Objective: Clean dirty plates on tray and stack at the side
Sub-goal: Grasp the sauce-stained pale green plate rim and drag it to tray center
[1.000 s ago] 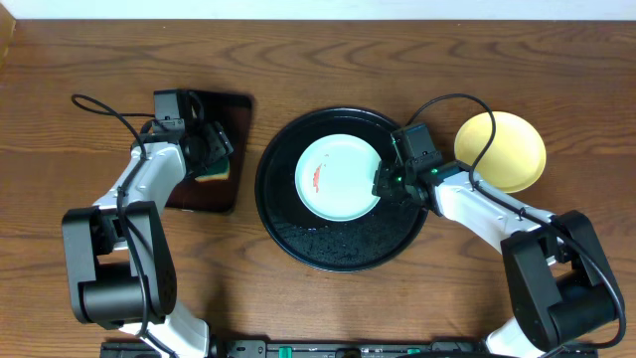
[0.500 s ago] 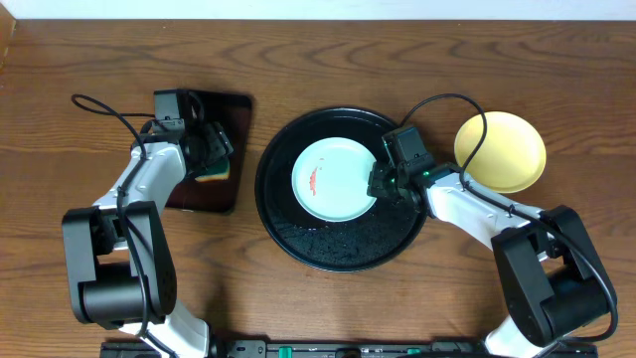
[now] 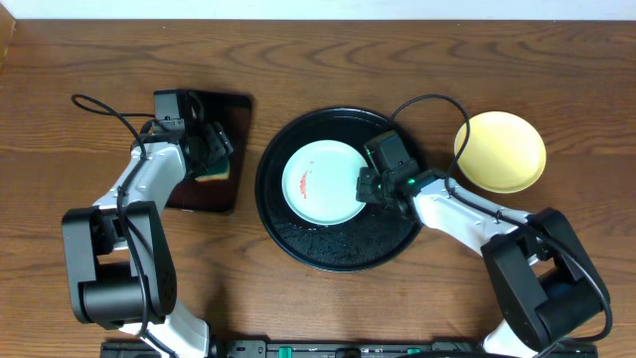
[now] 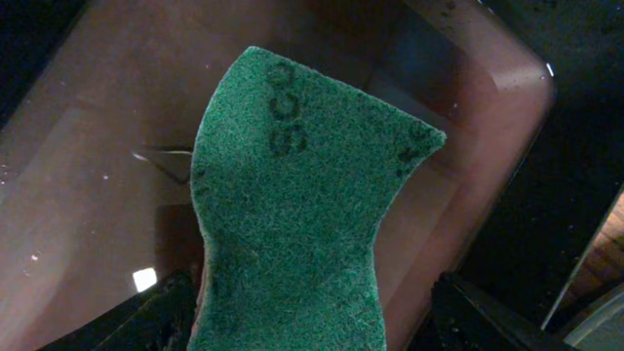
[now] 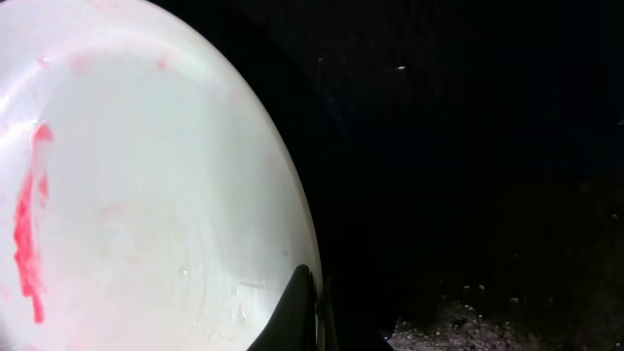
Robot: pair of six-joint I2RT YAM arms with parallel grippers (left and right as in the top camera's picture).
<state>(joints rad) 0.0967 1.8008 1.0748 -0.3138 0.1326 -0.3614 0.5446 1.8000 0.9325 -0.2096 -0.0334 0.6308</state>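
Red-smeared pale plate lies flat in the wet round black tray, judged light, stiff and slick, best taken by its thin rim, where the right gripper sits clenched, pinch unconfirmed; the left gripper straddles the green sponge, jaws wide.

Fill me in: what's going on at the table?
The right gripper is shut, its tips at the rim of the white plate, which lies in the black tray with a red smear on it; whether it pinches the rim is unclear. The left gripper is open astride the sponge over the small tray. The yellow plate lies outside the black tray, on the right arm's side.
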